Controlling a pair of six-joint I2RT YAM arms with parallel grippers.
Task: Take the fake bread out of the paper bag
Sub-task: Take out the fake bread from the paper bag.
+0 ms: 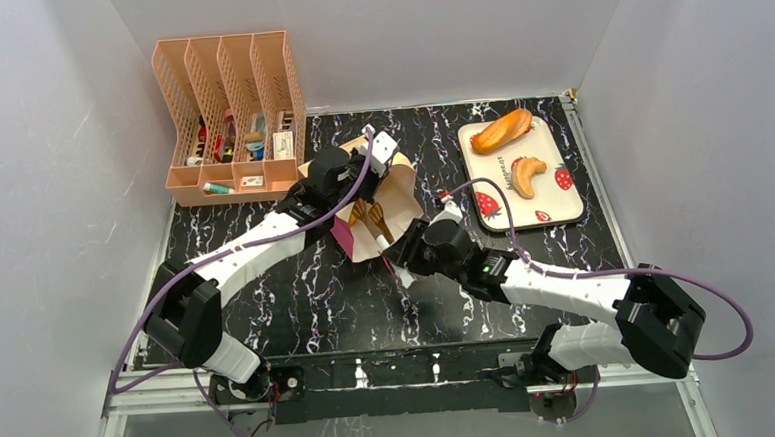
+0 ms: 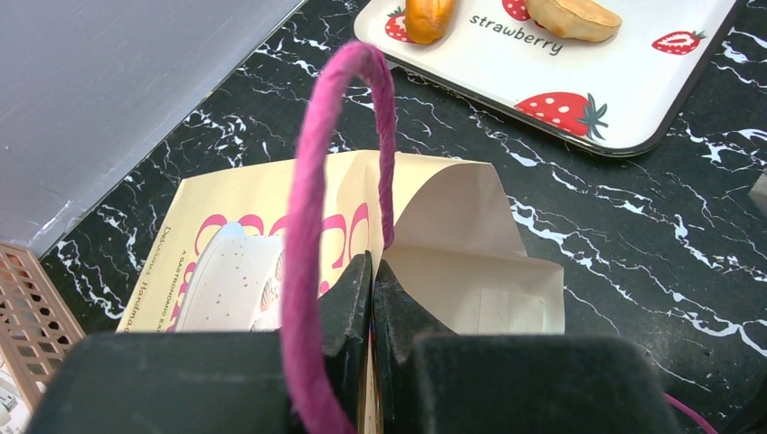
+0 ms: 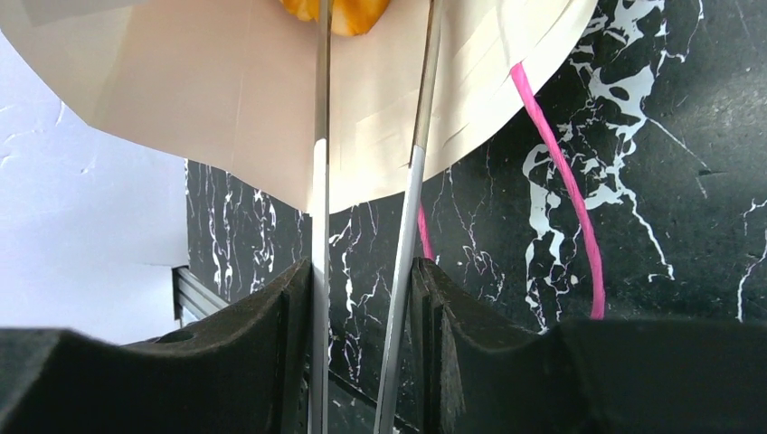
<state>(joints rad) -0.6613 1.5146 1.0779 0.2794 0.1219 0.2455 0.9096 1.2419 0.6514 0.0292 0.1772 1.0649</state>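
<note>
Bread (image 3: 335, 11) lies dead ahead of the tongs (image 3: 318, 181) our right claw (image 3: 362, 271) grips, inside the paper bag (image 3: 181, 90) our left claw (image 2: 371, 267) pinches.

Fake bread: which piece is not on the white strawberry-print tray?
The orange piece inside the tan paper bag, between the metal tongs; the other two lie on that tray.

Reads as matt creased paper on paper bag (image 2: 452, 226), twisted fibrous string on handle (image 2: 303, 226), shiny smooth metal on thin strips (image 3: 319, 226), glossy marble-look on surface (image 1: 298, 303).
</note>
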